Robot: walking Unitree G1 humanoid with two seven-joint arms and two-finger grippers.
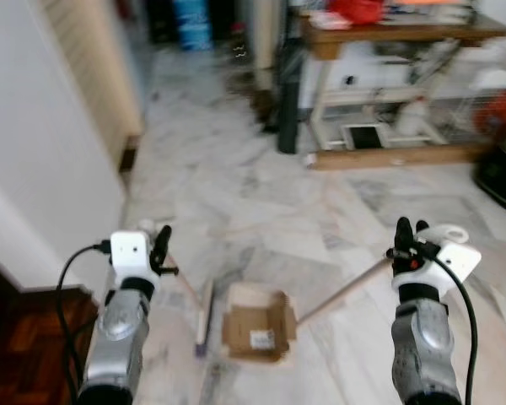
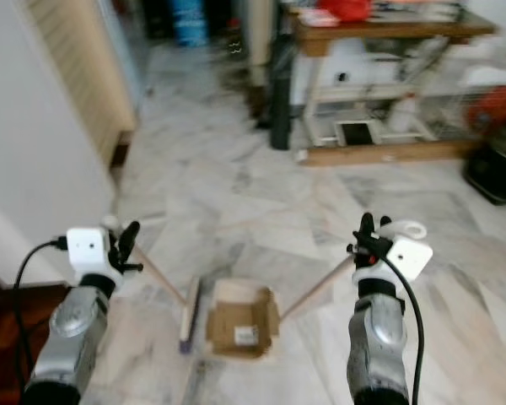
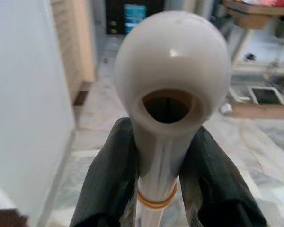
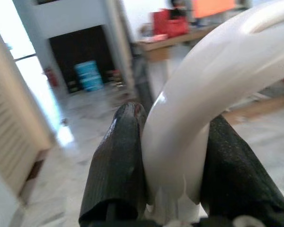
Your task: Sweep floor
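While clamped by each hand, broom handle (image 3: 173,94) in left hand (image 1: 160,249); dustpan handle (image 4: 203,109) in right hand (image 1: 409,240).

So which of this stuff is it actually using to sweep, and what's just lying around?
In use:
- broom, held by the left gripper
- dustpan on a long handle, held by the right gripper
- marble floor

Just lying about:
- wooden table
- blue containers
- black bag

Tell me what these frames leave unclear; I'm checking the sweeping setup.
- Broom head: bristles blurred, eye views.
- Dustpan: contents, label too small.
- Left pincer: the white handle knob blocks the floor below, left wrist view.
- Right pincer: the handle loop is cut off by the frame edge.
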